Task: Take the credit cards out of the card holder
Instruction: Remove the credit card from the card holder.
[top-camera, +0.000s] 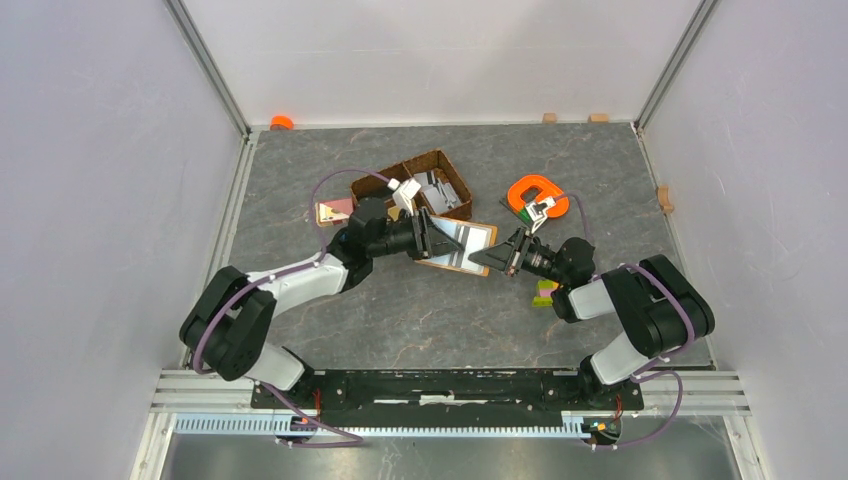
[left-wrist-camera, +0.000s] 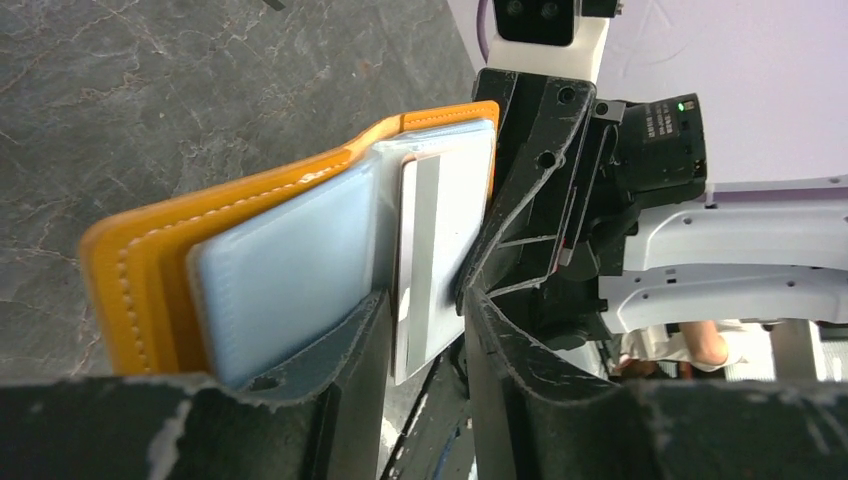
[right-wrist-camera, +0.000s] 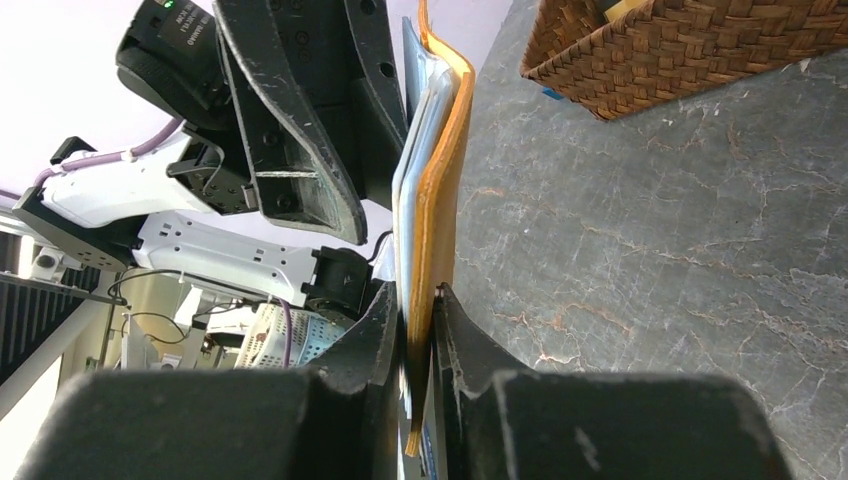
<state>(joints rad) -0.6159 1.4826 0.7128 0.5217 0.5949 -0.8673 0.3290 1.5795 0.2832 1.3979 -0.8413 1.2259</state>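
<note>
Right gripper (right-wrist-camera: 415, 295) sideways, pinching card holder (right-wrist-camera: 445, 180); left gripper (left-wrist-camera: 422, 300) opposite — parted.

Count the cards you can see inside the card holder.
1. A white card with a grey stripe sits in the card holder, beside the light blue panel, its lower end inside the left gripper. Others may be hidden behind the panels.

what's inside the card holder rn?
Light blue plastic sleeves fan out of the open orange card holder, and a white card with a grey stripe shows among them. Any cards deeper in are hidden behind the sleeves.
</note>
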